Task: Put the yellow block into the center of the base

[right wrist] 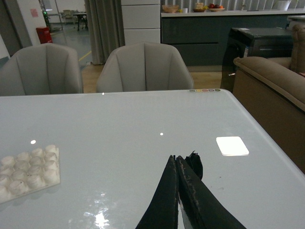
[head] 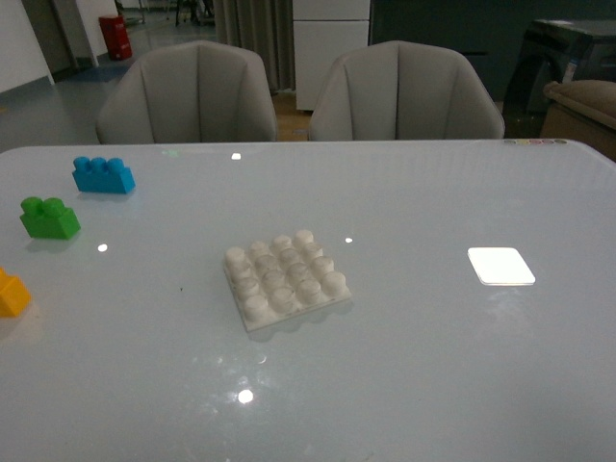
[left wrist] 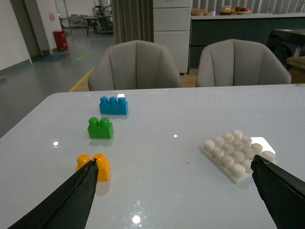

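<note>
The yellow block (head: 12, 293) lies at the table's left edge, partly cut off in the front view; in the left wrist view the yellow block (left wrist: 96, 166) sits just past one fingertip. The white studded base (head: 285, 277) rests mid-table, also seen as the base (left wrist: 234, 153) in the left wrist view and the base (right wrist: 27, 169) in the right wrist view. My left gripper (left wrist: 174, 167) is open and empty above the table, between block and base. My right gripper (right wrist: 176, 159) is shut on nothing. Neither arm shows in the front view.
A green brick (head: 48, 218) and a blue brick (head: 102, 175) stand at the far left. A smooth white square patch (head: 500, 266) lies on the right. Two grey chairs (head: 188, 94) stand behind the table's far edge.
</note>
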